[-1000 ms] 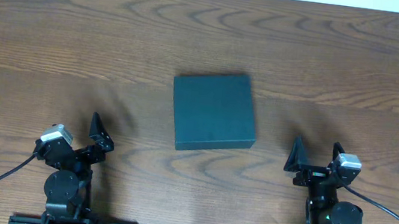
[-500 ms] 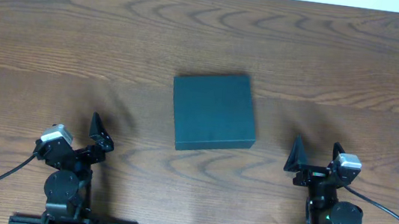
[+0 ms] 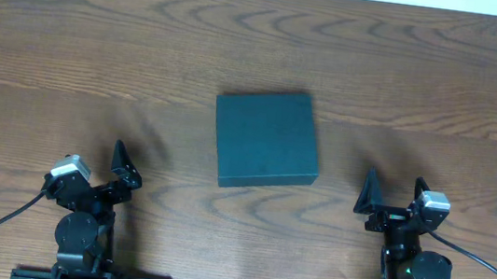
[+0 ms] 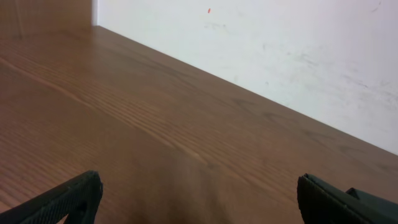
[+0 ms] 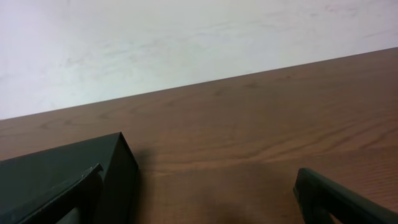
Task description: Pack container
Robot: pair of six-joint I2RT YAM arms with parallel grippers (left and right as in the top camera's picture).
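From overhead, one bench point(image 3: 100, 38) of brown wood grain carries a single container point(image 3: 266, 140), and two arms sit at the near edge, one at each side. The container is a dark teal-green, matte, roughly square box. Its lid lies flat and shut, and the whole box is turned slightly out of line with the bench edge. It rests around the middle of the bench, farther out than both arms, between them and well apart from each. The left end effector point(image 3: 96, 162) and the right end effector point(image 3: 394, 192) both hover near the bench's near edge, touching nothing. Seen from the left wrist, two dark fingertips point(image 4: 68, 198) show at the lower corners, spread wide with only bare bench between them and a pale wall point(image 4: 280, 50) beyond the far edge. Seen from the right wrist, two fingertips point(image 5: 339, 198) are likewise spread wide and hold nothing. One corner of the container rises at the left, just past the left fingertip, with the same pale wall behind.
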